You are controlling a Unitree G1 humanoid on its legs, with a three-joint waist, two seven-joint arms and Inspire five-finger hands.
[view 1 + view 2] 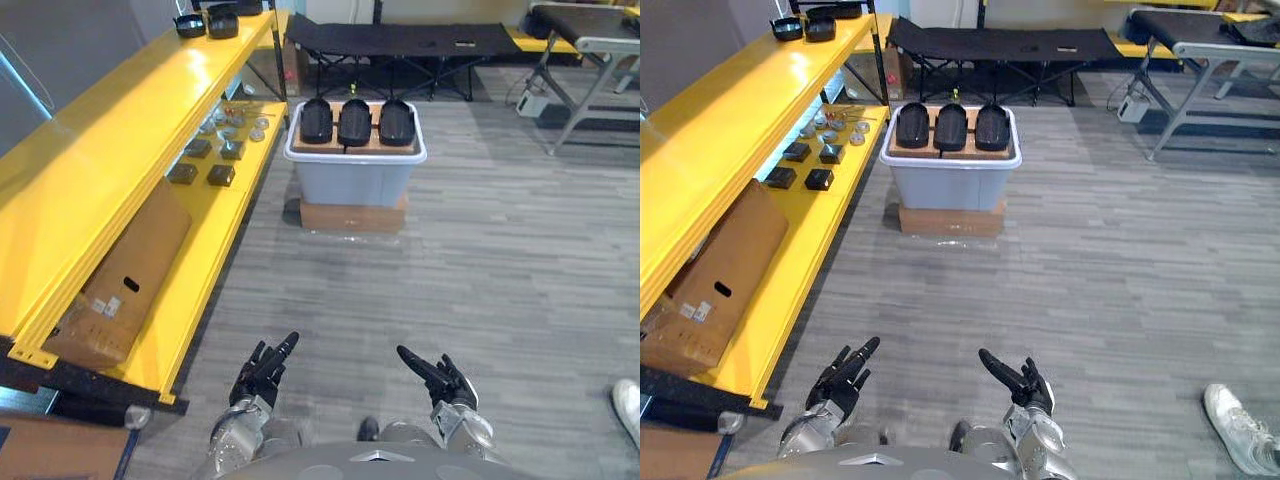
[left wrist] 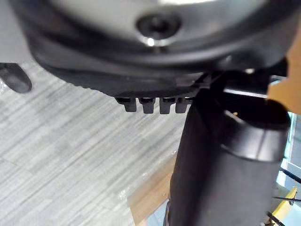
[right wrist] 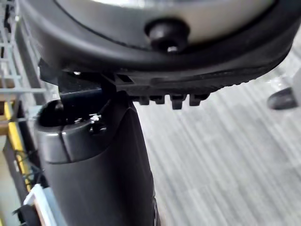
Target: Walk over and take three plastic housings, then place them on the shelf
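Note:
Three black plastic housings [image 1: 355, 122] lie side by side on a board across a grey bin [image 1: 355, 178], which stands on a flat cardboard box ahead of me on the floor. The yellow shelf [image 1: 110, 150] runs along my left. My left hand [image 1: 262, 372] and right hand [image 1: 438, 378] hang low in front of me, both open with straight fingers and holding nothing, well short of the bin.
The shelf's lower level holds a large cardboard box [image 1: 125, 275], small dark parts [image 1: 200, 165] and round metal pieces. Black bowls [image 1: 208, 22] sit on its top far end. A black folding cot [image 1: 400, 45] and a grey table frame [image 1: 590, 60] stand behind. A person's shoe [image 1: 628, 405] shows at the right.

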